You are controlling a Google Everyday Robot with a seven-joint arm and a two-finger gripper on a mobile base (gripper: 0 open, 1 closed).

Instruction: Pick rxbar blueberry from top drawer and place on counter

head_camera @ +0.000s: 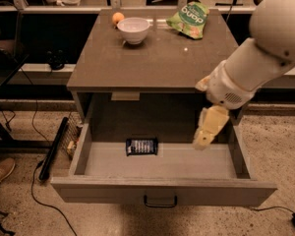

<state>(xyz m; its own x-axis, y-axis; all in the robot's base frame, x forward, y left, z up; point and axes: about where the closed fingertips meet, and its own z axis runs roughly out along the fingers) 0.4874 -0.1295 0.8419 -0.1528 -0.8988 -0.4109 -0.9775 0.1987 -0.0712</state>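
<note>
The top drawer [162, 191] is pulled open, with a dark handle on its front panel. The rxbar blueberry [141, 146], a dark navy wrapper, lies flat on the drawer floor, left of centre, about midway between front and back. My gripper [205, 137] hangs from the white arm over the right part of the drawer, above the floor and well to the right of the bar. It holds nothing. The counter [152, 58] is the grey-brown top of the cabinet above the drawer.
On the counter stand a white bowl [133, 29], an orange [118, 17] behind it and a green snack bag [189, 18] at the back right. Cables and a dark bar lie on the floor at the left.
</note>
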